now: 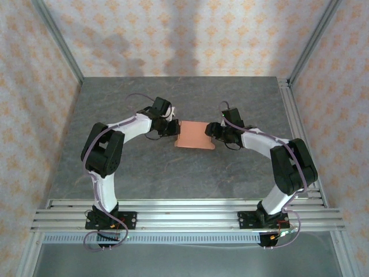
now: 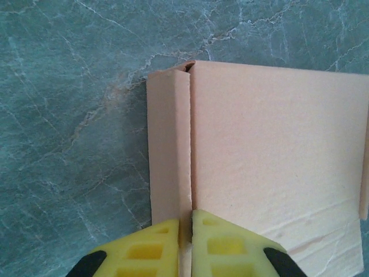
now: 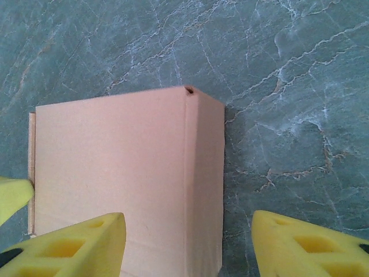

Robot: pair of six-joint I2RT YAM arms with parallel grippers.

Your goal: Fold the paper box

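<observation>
The paper box, plain salmon-orange card with a flat panel and a narrow folded wall at each end, lies between the grippers. The left gripper is clamped on one wall's crease. The right gripper stands open, straddling the other wall.

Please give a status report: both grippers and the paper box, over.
Left gripper shut on paper box side wall. Right gripper open, over opposite wall. Nothing in the way.

Soft, even light, faint shadows on the back wall, wrist views sharp.
</observation>
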